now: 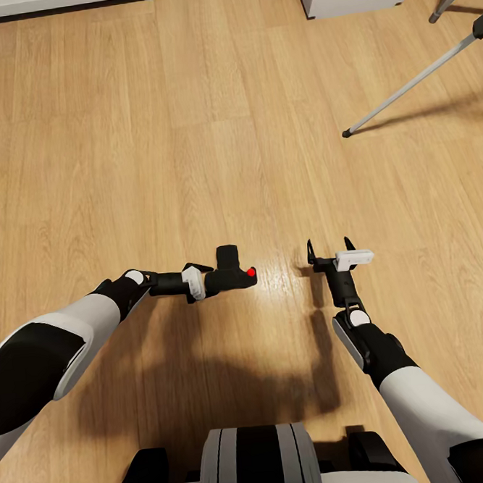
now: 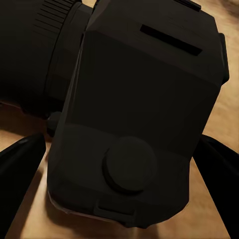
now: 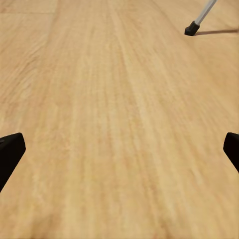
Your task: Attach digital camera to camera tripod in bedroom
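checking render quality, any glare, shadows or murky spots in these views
Head view: bright sheen on the light wood floor beside the small black camera with red button, arm shadows below. Left wrist view: camera body dark, little detail. Right wrist view: silver tripod leg's black foot casts a shadow.

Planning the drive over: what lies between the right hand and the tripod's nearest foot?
Bare wood floor only. In the head view nothing lies between the right hand and the tripod foot; the right wrist view shows the same.
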{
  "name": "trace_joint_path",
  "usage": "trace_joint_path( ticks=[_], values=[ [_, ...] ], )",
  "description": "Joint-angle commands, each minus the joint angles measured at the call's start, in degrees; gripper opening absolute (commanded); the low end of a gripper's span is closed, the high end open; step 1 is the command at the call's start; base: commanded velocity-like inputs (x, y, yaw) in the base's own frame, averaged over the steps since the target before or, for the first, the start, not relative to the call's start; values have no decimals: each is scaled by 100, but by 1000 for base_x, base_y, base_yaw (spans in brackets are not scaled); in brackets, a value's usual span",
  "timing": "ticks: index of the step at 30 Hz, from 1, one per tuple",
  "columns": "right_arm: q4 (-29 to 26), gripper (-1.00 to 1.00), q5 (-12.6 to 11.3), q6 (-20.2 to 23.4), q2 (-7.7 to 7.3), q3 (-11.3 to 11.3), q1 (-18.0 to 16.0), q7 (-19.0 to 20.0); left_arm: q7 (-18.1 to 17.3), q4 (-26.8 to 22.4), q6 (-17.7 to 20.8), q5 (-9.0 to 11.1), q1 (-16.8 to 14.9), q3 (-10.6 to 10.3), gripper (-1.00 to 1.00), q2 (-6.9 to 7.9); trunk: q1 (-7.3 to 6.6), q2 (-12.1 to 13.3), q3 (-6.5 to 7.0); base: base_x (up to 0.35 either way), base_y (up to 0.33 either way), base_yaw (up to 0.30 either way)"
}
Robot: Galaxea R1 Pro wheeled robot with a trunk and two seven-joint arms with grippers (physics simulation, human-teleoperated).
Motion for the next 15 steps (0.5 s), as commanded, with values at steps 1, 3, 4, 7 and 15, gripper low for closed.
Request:
trace_joint_path(
  ticks=[1,3,4,7,15],
  values=[
    [2,100,-29,-16,-9,37,-4,-42,-3,-6,-6,-61,-1,66,-100,2,-1,-1,-2,0,0,0],
    [4,100,-29,-16,-9,37,-4,-43,-7,-6,-6,-60,-1,66,-100,2,-1,-1,-2,0,0,0],
    [3,100,-29,-16,-9,37,-4,-42,-11,-6,-6,-59,-1,66,-100,2,-1,-1,-2,0,0,0],
    [5,100,-29,-16,-9,37,-4,-44,-17,-6,-6,-59,-1,66,-100,2,-1,-1,-2,0,0,0],
    [4,100,-29,-16,-9,37,-4,-43,-37,-6,-6,-59,-1,66,-100,2,-1,-1,13,0,0,0]
  ],
)
